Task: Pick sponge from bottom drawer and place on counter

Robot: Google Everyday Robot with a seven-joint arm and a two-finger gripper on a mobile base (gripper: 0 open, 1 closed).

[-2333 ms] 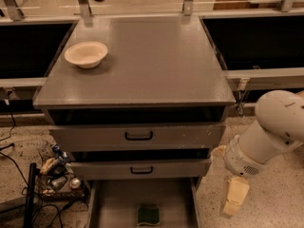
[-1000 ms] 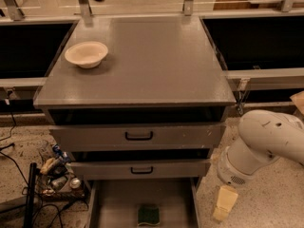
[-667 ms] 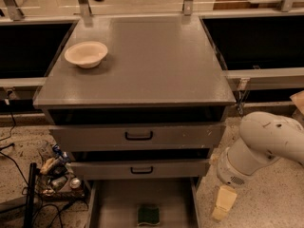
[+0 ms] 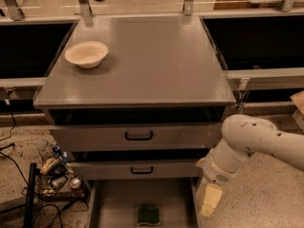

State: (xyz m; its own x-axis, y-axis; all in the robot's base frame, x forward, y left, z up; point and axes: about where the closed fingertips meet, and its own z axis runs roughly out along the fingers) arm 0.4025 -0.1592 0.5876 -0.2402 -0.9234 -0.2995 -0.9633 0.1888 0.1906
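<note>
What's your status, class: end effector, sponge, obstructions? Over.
End effector low, at right edge of open bottom drawer. Sponge on drawer floor, green face up, not gripped. Nothing lying between them.

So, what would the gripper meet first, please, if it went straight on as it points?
Likely the right wall of the grey bottom drawer, or the speckled floor beside it; depth is unclear. The gripper hangs right of the dark green sponge.

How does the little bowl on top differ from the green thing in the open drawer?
The bowl is cream and round; the sponge is dark green and rectangular. The bowl sits on the counter; the sponge lies in the open bottom drawer. Neither touches the robot's hand, which hangs beside that drawer.
</note>
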